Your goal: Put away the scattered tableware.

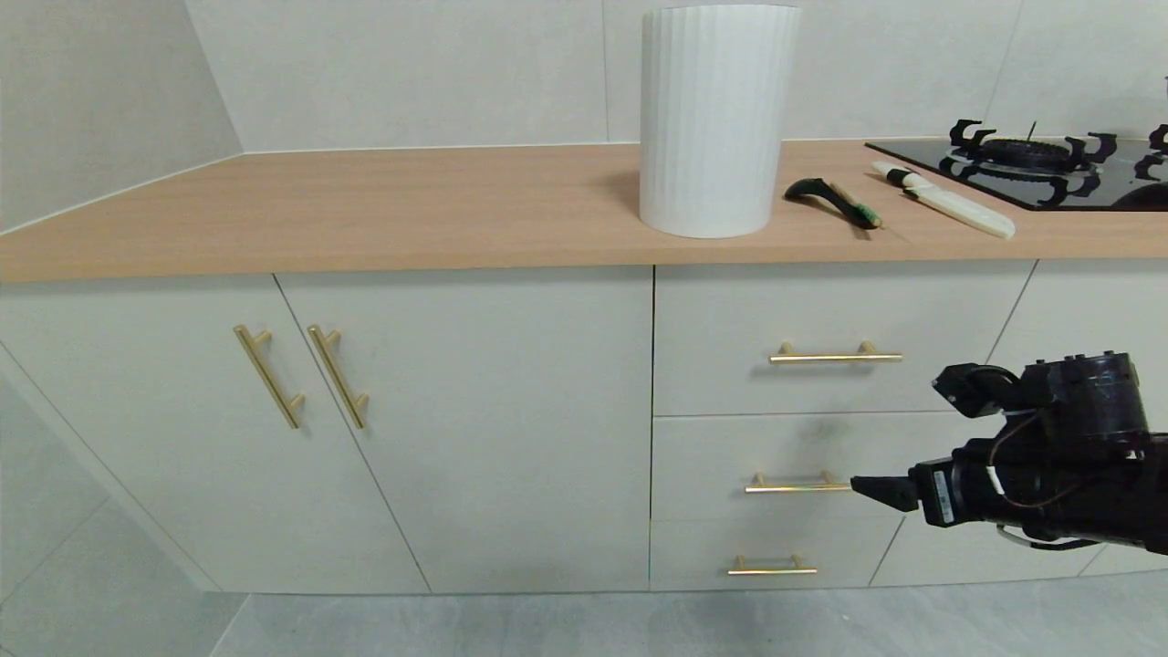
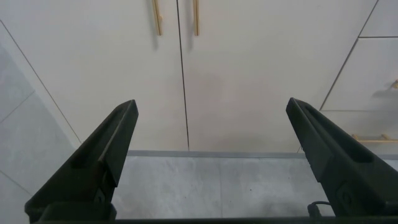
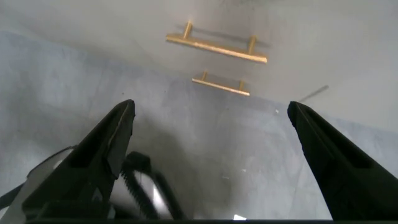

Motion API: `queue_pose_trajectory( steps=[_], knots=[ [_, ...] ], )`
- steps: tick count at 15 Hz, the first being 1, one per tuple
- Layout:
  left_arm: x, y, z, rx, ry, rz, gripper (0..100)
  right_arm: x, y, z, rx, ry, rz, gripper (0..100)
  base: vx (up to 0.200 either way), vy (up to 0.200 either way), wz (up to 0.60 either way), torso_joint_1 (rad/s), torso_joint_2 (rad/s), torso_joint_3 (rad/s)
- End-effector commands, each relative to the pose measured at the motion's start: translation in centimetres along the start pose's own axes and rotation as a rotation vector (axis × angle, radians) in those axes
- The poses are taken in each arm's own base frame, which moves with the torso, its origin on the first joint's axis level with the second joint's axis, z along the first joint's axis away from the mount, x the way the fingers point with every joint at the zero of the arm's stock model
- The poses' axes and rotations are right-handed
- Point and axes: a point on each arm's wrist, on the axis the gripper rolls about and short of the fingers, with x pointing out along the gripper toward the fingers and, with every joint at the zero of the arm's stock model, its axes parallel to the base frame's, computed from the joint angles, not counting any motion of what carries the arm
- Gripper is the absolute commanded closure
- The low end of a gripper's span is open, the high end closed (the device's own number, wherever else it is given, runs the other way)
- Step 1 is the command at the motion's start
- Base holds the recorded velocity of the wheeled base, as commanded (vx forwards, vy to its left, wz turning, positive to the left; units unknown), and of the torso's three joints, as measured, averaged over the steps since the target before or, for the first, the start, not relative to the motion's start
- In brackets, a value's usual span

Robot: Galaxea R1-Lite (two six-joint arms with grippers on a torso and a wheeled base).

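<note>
While the left gripper and right gripper are open, the white container (contents hidden) stands on the counter above both.

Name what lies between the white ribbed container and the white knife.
A black-and-green utensil lies on the counter between container and knife, in the head view.

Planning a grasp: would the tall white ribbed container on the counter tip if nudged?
Possibly: the tall white ribbed container stands upright, taller than wide, so a high push may tip it. Its broad base on the wooden countertop should resist low pushes. The ribs may aid grip.
</note>
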Motion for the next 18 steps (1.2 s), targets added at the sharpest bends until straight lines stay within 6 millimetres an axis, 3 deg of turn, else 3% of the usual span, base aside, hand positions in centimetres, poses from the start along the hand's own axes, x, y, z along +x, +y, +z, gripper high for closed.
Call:
queue_pose_trajectory(
  steps=[1, 7, 13, 18],
  knots=[
    [0.0, 0.0, 0.0, -0.001, 0.002, 0.001, 0, 4.2, -0.8, -0.8, 0.01, 0.068, -0.016, 0, 0.0, 0.0, 0.0, 0.0, 0.0, 0.0],
    [0.0, 0.0, 0.0, -0.001, 0.001, 0.001, 0, 8.3, -1.3, 0.0, -0.004, 0.054, -0.055, 0, 0.0, 0.0, 0.0, 0.0, 0.0, 0.0],
    [0.0, 0.0, 0.0, -0.001, 0.001, -0.001, 0, 12.1, -0.6, -1.6, -0.021, 0.05, -0.049, 0, 0.0, 0.0, 0.0, 0.0, 0.0, 0.0],
    [0.0, 0.0, 0.0, -0.001, 0.001, 0.001, 0, 14.6, 0.6, -2.0, 0.016, 0.008, -0.161, 0, 0.0, 0.0, 0.0, 0.0, 0.0, 0.0]
  ],
)
